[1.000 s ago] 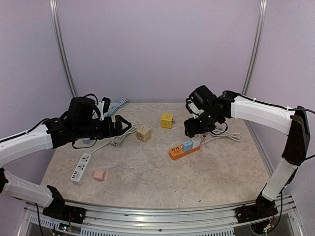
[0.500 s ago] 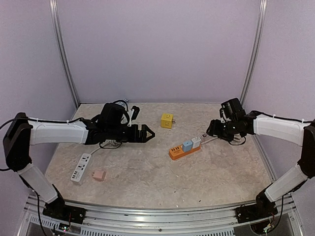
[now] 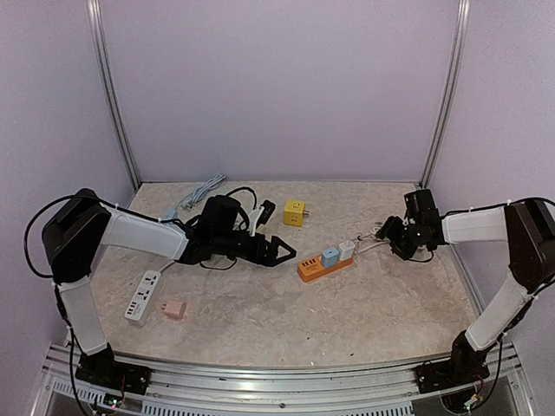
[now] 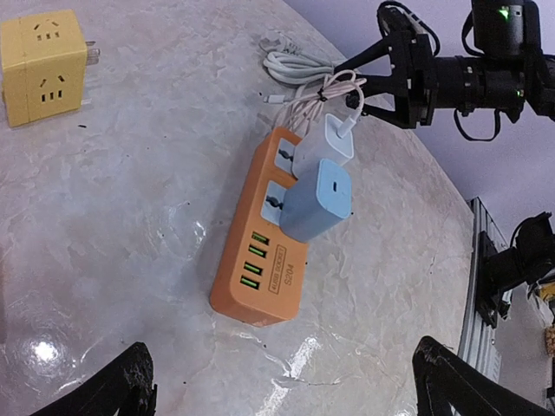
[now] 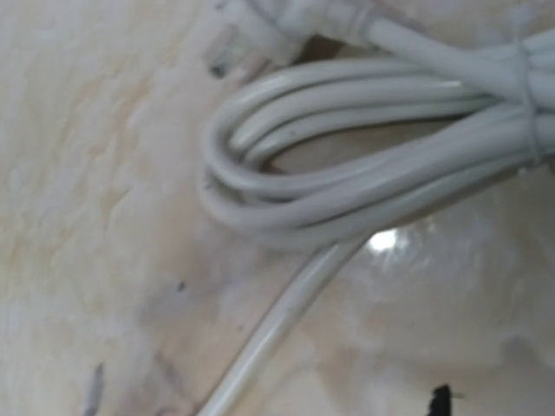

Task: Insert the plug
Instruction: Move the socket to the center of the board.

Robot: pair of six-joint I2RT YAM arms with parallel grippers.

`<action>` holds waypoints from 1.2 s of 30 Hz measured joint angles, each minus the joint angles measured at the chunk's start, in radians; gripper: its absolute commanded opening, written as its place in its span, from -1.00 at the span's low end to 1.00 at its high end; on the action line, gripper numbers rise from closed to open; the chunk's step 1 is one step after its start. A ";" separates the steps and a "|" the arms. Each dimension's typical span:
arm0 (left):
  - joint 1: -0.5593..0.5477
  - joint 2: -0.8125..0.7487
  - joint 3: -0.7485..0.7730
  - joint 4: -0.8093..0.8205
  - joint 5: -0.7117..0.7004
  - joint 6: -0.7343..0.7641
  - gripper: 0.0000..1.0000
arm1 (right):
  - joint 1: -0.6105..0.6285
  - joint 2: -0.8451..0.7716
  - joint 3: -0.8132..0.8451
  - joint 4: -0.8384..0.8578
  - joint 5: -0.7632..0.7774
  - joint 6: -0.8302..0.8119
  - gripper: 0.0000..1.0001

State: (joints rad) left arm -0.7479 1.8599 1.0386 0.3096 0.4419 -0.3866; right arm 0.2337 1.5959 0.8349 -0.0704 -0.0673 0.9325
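Observation:
An orange power strip [image 3: 323, 264] lies mid-table with a blue adapter [image 3: 330, 256] and a white adapter [image 3: 346, 250] plugged into it. In the left wrist view the strip [image 4: 264, 251], the blue adapter [image 4: 316, 201] and the white adapter [image 4: 328, 139] show clearly. My left gripper [image 3: 283, 252] is open and empty, low over the table just left of the strip, its fingers [image 4: 117, 390] spread wide. My right gripper [image 3: 388, 234] is open at the orange strip's bundled cable [image 4: 334, 87]. The right wrist view shows a coiled white cable [image 5: 347, 173] close up.
A yellow cube socket [image 3: 294, 212] stands behind the strip. A white power strip [image 3: 141, 295] and a pink adapter [image 3: 175, 308] lie at the front left. A grey cable [image 3: 195, 192] lies at the back left. More white cable [image 4: 290, 62] is coiled behind the orange strip.
My left arm has reached right and down toward the orange strip. My right arm has drawn back to the right and dropped low to the cable on the table.

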 measured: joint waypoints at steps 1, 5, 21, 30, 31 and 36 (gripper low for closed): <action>-0.003 0.016 0.009 0.005 0.008 0.011 0.98 | -0.006 0.018 0.000 0.013 -0.005 0.006 0.36; -0.018 0.055 0.039 0.016 0.025 0.045 0.98 | -0.030 0.058 0.001 0.031 -0.011 0.021 0.36; -0.037 0.155 0.144 0.018 0.053 0.082 0.98 | -0.086 -0.113 -0.006 0.028 0.042 -0.001 0.35; -0.039 0.202 0.182 0.000 0.071 0.106 0.98 | -0.092 0.110 0.015 0.042 0.032 0.000 0.35; -0.039 0.202 0.182 -0.003 0.075 0.106 0.98 | -0.092 0.127 0.029 0.048 0.032 0.000 0.35; -0.039 0.203 0.182 -0.004 0.099 0.108 0.98 | -0.095 0.215 0.137 0.054 0.029 -0.005 0.34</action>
State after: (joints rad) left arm -0.7868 2.0624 1.2205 0.3058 0.5407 -0.2787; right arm 0.1387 1.8107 0.9714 -0.0162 -0.0380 0.9276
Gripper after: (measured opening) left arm 0.990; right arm 0.673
